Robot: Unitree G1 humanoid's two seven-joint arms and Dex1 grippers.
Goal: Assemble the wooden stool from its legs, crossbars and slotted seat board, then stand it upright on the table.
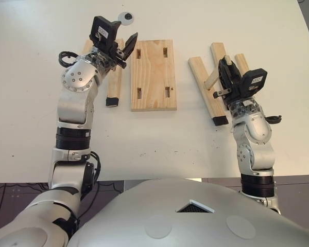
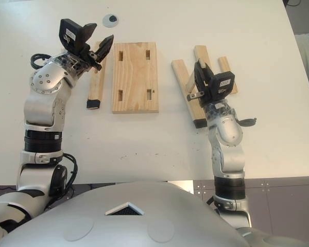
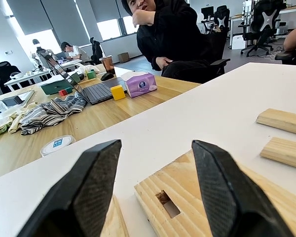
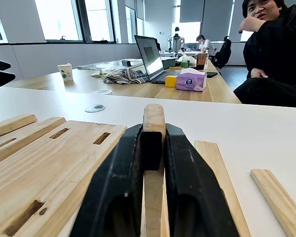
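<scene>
Right gripper [image 4: 153,134] is clamped shut on a thin crossbar [image 4: 154,116]. The bar's far end sticks out past the fingertips and its near end shows to the left of the fingers. It is held over the legs on the right side of the table [image 1: 195,149]. Whether the bar touches the wood under it cannot be told.

Three pieces lie there. A long leg [image 1: 203,77] with a dark foot runs toward the robot, with a second leg [image 1: 218,50] and a third leg [image 1: 241,60] beside it. Their middle parts are covered by the gripper and wrist, so where they touch or overlap is unclear.

Left gripper [image 1: 124,46] is part open and holds nothing. It is raised over the left pieces, just beside the far left corner of the seat board [image 1: 153,74].

The board lies flat mid-table with four slots showing. In the left wrist view only its near corner and one slot [image 3: 166,203] are in frame.

A left leg [image 1: 113,85] with a dark foot lies just beside the board's left edge, its far end behind the gripper. Another strip of wood [image 1: 87,46] peeks out past the left arm, mostly hidden. How many pieces lie there cannot be counted.

A small round disc [image 1: 126,18] sits beyond them.
</scene>
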